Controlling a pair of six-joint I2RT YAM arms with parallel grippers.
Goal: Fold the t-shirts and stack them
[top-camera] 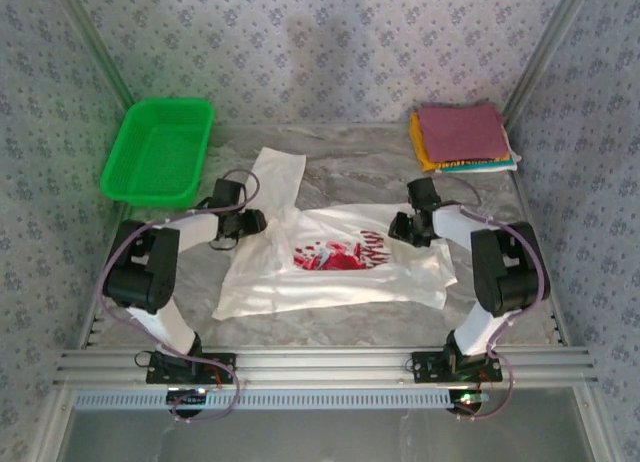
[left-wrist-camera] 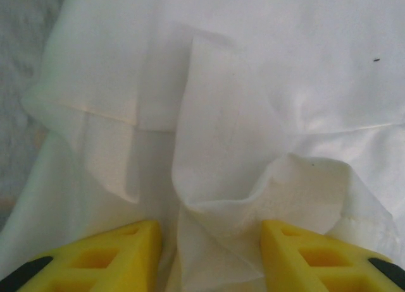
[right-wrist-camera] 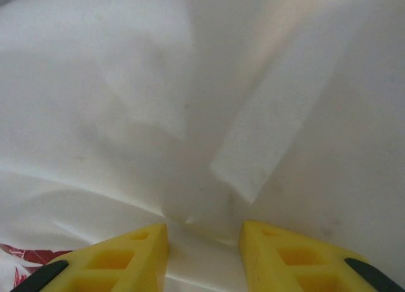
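The spread t-shirt (top-camera: 340, 267) lies in the middle of the bench (top-camera: 360, 147), with the basket (top-camera: 160, 152) at the frame's upper left and the stack of folded t-shirts (top-camera: 462, 137) at the upper right. The left hand (top-camera: 253, 223) is at the shirt's left edge and the right hand (top-camera: 399, 229) at its right edge, each with cloth between its fingers.

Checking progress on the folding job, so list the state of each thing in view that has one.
white t-shirt, unfolded, spread graphic-up, rumpled.
folded t-shirts, stacked at the far right corner, maroon on top.
green basket, empty, upright.
left gripper, fingers apart on the white t-shirt, cloth ridge between them; grip unclear.
right gripper, fingers apart on the white t-shirt, creases meeting between them; grip unclear.
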